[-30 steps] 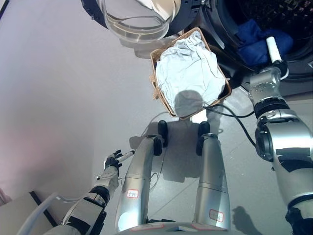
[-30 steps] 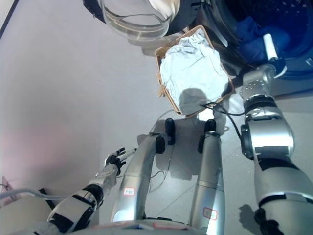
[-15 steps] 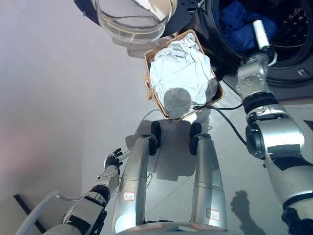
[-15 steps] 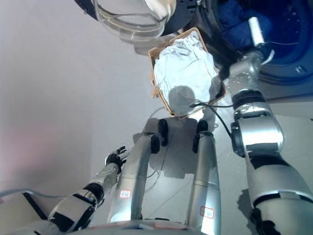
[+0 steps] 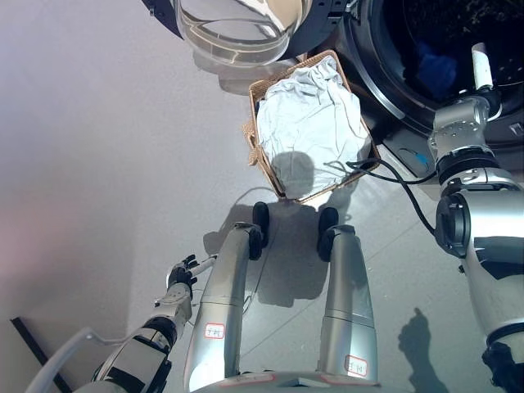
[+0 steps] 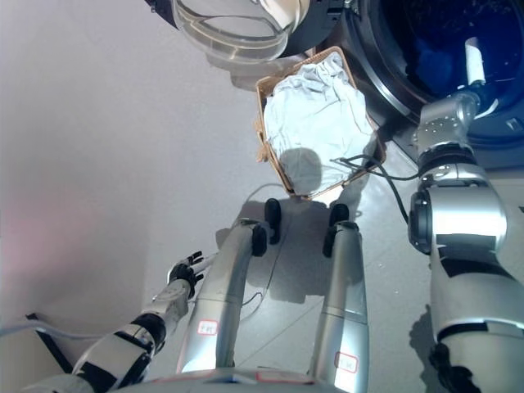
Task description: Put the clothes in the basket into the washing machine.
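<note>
Basket (image 5: 260,160) of woven wicker stood on floor (image 5: 106,147) just before washing machine (image 5: 391,90), filled with pale grey-white clothes (image 5: 309,123). Right hand (image 5: 481,70) reached past basket into drum opening; fingers mostly hidden, grip impossible to tell. Dark blue garment (image 6: 432,56) inside drum, clearer in left eye view, only faint patch in right eye view. Glass door (image 5: 237,29) open, cut off at top edge. Left hand (image 5: 180,274) low, well away from basket, fingers relaxed, holding nothing.
</note>
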### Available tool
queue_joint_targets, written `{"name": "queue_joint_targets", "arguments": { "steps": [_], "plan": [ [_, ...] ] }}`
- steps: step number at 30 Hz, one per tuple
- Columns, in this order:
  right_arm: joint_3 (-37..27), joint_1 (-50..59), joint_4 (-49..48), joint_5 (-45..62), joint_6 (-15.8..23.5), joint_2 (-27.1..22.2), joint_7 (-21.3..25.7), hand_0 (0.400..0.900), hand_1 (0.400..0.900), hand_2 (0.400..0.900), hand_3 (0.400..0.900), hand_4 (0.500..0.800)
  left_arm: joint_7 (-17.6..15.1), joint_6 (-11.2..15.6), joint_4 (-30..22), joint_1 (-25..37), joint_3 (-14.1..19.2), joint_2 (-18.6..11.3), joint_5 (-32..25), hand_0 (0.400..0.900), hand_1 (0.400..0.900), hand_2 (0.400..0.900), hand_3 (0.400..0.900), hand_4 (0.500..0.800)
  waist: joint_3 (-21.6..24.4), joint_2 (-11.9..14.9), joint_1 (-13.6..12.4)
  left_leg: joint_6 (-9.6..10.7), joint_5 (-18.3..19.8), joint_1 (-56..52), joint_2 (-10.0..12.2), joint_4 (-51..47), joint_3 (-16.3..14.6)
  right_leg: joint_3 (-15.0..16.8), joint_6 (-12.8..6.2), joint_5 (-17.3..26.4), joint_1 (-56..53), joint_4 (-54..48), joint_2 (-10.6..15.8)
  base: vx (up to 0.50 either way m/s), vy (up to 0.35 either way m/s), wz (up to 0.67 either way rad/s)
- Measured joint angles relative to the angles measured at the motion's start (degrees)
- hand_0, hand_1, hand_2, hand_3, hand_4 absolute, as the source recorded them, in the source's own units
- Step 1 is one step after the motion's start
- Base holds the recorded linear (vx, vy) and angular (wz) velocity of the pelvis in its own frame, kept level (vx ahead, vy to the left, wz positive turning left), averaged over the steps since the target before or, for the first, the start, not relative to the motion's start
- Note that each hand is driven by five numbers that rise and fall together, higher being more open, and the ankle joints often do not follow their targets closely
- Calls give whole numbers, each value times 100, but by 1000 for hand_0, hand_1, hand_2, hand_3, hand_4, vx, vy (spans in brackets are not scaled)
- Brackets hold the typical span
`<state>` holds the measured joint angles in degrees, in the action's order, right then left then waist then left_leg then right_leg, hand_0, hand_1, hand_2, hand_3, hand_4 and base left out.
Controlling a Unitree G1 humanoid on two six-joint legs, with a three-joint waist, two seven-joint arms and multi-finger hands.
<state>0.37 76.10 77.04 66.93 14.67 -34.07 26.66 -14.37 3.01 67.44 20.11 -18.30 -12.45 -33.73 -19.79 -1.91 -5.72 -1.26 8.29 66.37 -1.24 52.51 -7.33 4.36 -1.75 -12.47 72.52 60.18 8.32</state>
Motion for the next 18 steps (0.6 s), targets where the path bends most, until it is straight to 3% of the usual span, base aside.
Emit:
{"name": "queue_joint_targets", "arguments": {
  "steps": [8,11,18],
  "plan": [
    [85,-7,36,5,5,9,-45,900,900,900,900,800,0,1,1,-4,0,25,0,900,900,900,900,800,156,-162,-33,0,0,10,4,-4,-5,0,1,2,4,-13,-6,-2,1,-1],
    [467,-232,-123,-7,-1,50,-126,900,900,900,900,800,2,-1,12,-9,6,30,-1,900,900,900,900,800,207,-185,-10,1,0,6,15,-4,-1,-7,1,2,0,-14,-13,-4,3,-7],
    [1202,-1270,-1837,-445,-83,301,-934,900,900,900,900,800,129,-32,111,-125,68,52,0,900,900,900,900,800,217,-170,156,25,32,-94,99,8,52,-52,-12,24,-147,-105,-119,-21,7,-8]
  ]
}}
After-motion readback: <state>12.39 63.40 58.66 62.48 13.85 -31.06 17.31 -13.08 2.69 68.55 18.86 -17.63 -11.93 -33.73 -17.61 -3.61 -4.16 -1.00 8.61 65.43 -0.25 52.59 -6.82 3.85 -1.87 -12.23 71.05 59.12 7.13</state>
